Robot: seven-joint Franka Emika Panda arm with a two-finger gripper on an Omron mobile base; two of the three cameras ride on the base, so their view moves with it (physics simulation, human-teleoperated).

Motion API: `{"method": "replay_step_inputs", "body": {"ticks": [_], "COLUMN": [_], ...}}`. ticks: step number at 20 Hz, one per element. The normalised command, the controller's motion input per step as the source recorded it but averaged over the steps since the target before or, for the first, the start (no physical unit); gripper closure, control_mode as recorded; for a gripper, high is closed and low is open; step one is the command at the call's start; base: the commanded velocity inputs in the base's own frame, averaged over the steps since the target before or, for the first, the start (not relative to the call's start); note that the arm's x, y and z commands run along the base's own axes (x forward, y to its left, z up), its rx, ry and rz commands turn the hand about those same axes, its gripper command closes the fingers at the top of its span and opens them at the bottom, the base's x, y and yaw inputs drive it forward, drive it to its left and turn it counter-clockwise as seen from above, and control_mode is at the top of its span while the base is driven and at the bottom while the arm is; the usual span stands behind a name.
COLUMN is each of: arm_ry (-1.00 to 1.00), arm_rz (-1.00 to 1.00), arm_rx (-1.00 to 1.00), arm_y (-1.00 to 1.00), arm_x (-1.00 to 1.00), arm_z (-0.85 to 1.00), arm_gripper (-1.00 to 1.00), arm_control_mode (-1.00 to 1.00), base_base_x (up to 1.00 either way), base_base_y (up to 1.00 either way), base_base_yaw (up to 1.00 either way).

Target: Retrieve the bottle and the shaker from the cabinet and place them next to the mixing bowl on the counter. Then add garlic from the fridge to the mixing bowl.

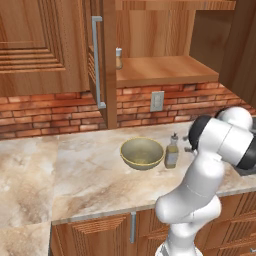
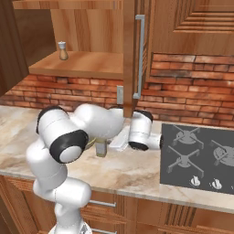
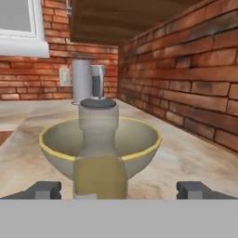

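Bottle upright beside mixing bowl, just ahead of spread fingers of level, open hand

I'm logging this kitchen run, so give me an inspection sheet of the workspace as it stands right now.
Surface: beige counter, bare apart from the items below.
Job's things: bottle upright on the counter beside the mixing bowl; shaker on the open cabinet shelf.
Clutter: grey appliance on the counter.
Grippers: gripper open, fingertips just short of the bottle, not touching it.
Cables: nothing seen.
Surroundings: brick wall with outlet; stovetop set into the counter.
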Motion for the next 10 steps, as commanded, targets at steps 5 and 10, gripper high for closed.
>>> {"method": "replay_step_inputs", "body": {"ticks": [5,10], "arm_ry": [0.00,0.00], "arm_rz": [-0.25,-0.33], "arm_rx": [0.00,0.00], "arm_y": [0.00,0.01], "arm_x": [-0.06,-0.32], "arm_z": [0.54,0.69], "arm_gripper": [-1.00,-1.00], "arm_control_mode": [-1.00,-1.00], "base_base_x": [0.00,0.00], "base_base_y": [0.00,0.00], "base_base_yaw": [0.00,0.00]}}
